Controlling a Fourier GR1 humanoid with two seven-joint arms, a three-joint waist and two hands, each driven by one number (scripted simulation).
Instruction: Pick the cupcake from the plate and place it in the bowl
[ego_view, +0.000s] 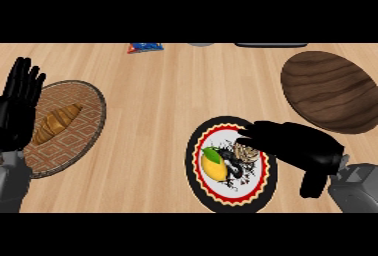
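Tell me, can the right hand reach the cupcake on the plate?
Probably yes. The right hand hangs over the plate, its fingers just above the cupcake. The lemon sits beside it, out of the way.

Counter (155, 90) holds plate (221, 122), woven plate (81, 100), bowl (328, 92) (perhaps packet (145, 47)).

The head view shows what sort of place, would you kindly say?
Probably a kitchen counter: a light wooden top, a patterned plate holding a cupcake and yellow fruit, and a dark wooden bowl.

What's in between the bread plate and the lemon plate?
Only bare wooden counter lies between the woven plate holding the croissant and the patterned plate holding the lemon, in the head view.
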